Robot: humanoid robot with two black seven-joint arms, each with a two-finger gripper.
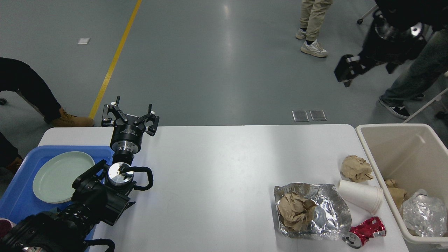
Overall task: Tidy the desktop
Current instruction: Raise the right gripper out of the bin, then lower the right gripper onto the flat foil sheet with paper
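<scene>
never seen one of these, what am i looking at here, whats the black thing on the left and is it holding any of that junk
This is the view from a robot's own head, looking down at a white desktop. The black thing is its left arm; its left gripper is open and empty. The right gripper is raised at the top right, blurred. Still lying on the desktop: crumpled foil with a paper ball on it, a white cup, a crushed red can. A beige bin stands on the right, and a blue tray with a plate on the left.
</scene>
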